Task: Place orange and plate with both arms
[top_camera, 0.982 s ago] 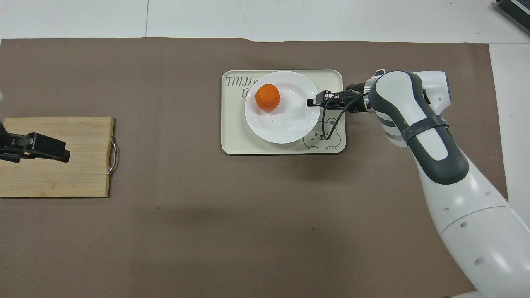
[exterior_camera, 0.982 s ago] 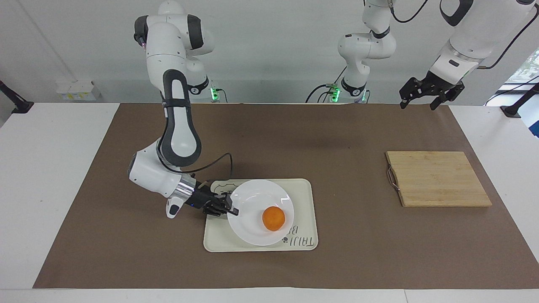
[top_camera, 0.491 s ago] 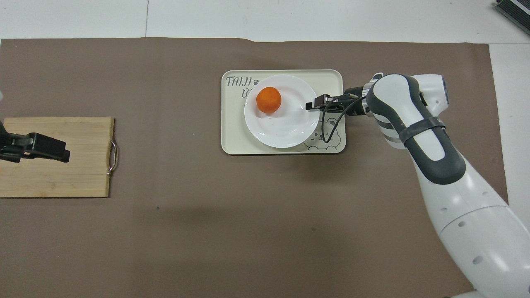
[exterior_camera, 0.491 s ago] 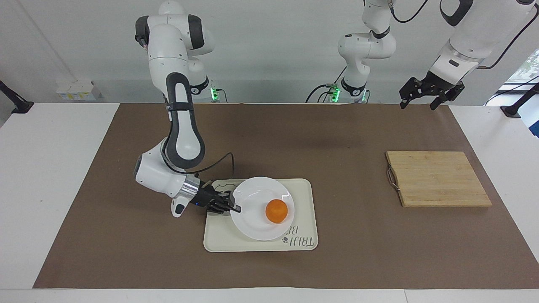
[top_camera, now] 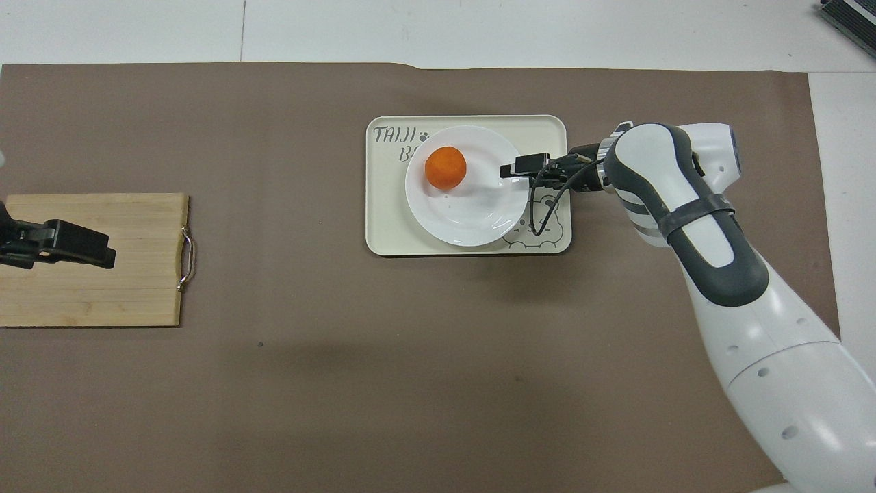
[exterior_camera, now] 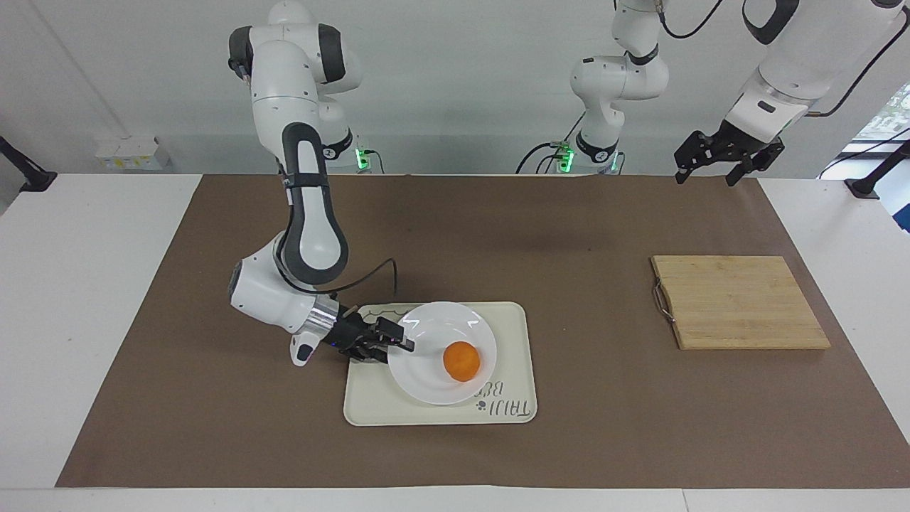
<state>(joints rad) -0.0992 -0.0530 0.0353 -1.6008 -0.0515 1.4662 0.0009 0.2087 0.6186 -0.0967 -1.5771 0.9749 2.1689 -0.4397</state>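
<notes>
The plate (exterior_camera: 441,353) lies on the cream tray (exterior_camera: 513,334), which sits on the brown paper (exterior_camera: 213,398) covering the worktop (exterior_camera: 85,284), somewhat toward the right arm's end. The orange (exterior_camera: 461,361) rests in the plate, on the side away from the robots and toward the tray's lettered corner.

The right arm reaches down low across the paper, and the right gripper (exterior_camera: 402,343) is at the plate's rim on the side facing that arm's end of the worktop. Its fingers look parted above and below the rim, no longer pinching it, though from where I stand I can't be fully sure they are clear of the china. The plate seems flat on the tray.

The left gripper (exterior_camera: 724,167) hangs high in the air, fingers spread with nothing between them, over the cutting board's (exterior_camera: 739,302) end of the worktop; that arm is waiting. The wooden cutting board lies well apart from the tray, toward the left arm's end, with its metal handle (exterior_camera: 661,296) facing the tray.
</notes>
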